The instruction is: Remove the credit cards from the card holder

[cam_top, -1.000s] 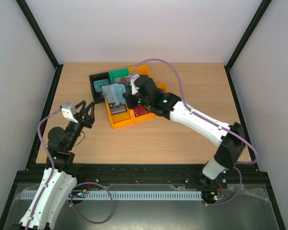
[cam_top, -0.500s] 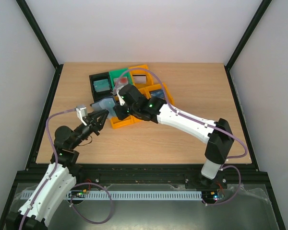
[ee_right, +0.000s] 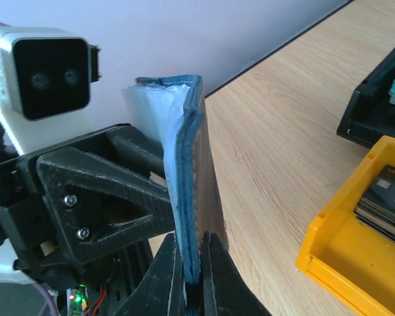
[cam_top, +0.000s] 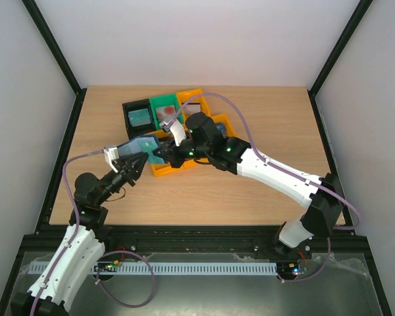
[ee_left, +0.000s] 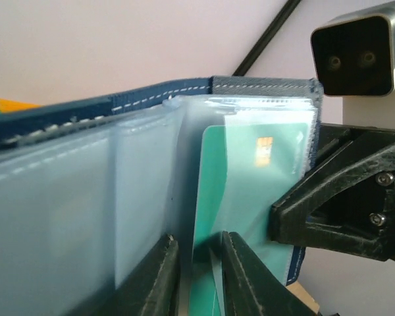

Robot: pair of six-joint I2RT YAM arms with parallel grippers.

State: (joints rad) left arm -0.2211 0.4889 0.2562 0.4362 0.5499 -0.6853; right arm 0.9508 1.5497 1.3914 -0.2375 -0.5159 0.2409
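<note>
Left gripper point(ee_left: 196, 280) is nearly closed, pinching the teal credit card point(ee_left: 250, 171) in its clear sleeve. I've got the right gripper point(ee_right: 189, 276) clamped tight on the card holder point(ee_right: 187, 164), which is upright in the air, left of centre in the top view, beside the orange bin point(cam_top: 164, 170).

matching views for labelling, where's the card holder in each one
top external: card holder left of centre, beside the orange bin.
left wrist: fills left and middle.
right wrist: edge-on, centre.
shared landmark: orange bin, lower right in right wrist; left wrist shows only an orange sliver far left.
</note>
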